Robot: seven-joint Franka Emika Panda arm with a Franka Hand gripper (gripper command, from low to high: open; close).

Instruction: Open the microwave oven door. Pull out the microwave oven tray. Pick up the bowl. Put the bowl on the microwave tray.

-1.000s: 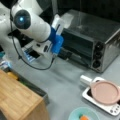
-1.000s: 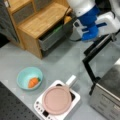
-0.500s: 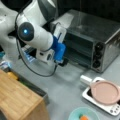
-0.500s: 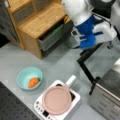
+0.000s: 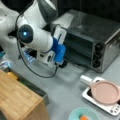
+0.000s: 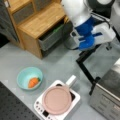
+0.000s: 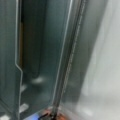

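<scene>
The stainless microwave oven [image 5: 100, 37] stands at a front view's upper right, its corner [image 6: 107, 97] at a front view's lower right. Its black-framed door [image 6: 86, 71] is swung part-way down and away from the cavity [image 5: 77, 51]. My gripper [image 5: 60, 63] [image 6: 83, 53] is at the door's free edge, open at the bar handle [image 7: 67, 62], which runs up from between my fingertips in the wrist view. The tray cannot be made out in the dark cavity. The teal bowl [image 5: 83, 115] [image 6: 29, 78] sits on the table with an orange item in it, far from the gripper.
A pink pan [image 5: 105, 92] [image 6: 56, 100] with a white handle rests on a small white appliance [image 6: 40, 110] between bowl and oven. A wooden cabinet [image 5: 17, 100] [image 6: 37, 22] with a drawer pulled open [image 6: 51, 37] stands beside the arm.
My gripper has moved down and away from the oven front, and the door has swung further open with it. Bowl and pan have stayed put.
</scene>
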